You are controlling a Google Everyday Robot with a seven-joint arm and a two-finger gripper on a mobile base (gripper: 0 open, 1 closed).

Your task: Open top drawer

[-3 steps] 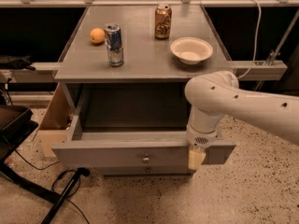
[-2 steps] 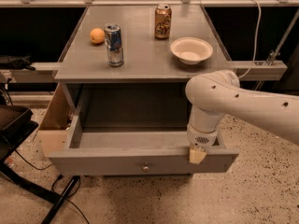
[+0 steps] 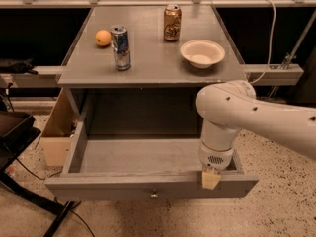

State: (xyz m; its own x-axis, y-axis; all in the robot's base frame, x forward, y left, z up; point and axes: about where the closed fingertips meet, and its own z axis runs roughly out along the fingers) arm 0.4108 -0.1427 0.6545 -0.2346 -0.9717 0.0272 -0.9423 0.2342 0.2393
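The top drawer (image 3: 98, 187) is a wide grey drawer pulled far out from under the grey table. Its grey box interior shows and holds nothing. A small round metal knob (image 3: 154, 195) sits at the centre of its front. My gripper (image 3: 211, 178) hangs from the white arm at the drawer's front rim, right of the knob, with its cream tip hooked over the top edge of the front panel.
On the table top (image 3: 153, 68) stand a blue can (image 3: 121, 47), a brown can (image 3: 172, 22), an orange (image 3: 102, 37) and a white bowl (image 3: 202, 53). A cardboard box (image 3: 57, 132) stands on the floor at left. A black stand (image 3: 15, 132) with cables is at far left.
The drawer has slid further out toward the camera, showing more of its interior. My gripper has moved toward the camera with the drawer's front rim.
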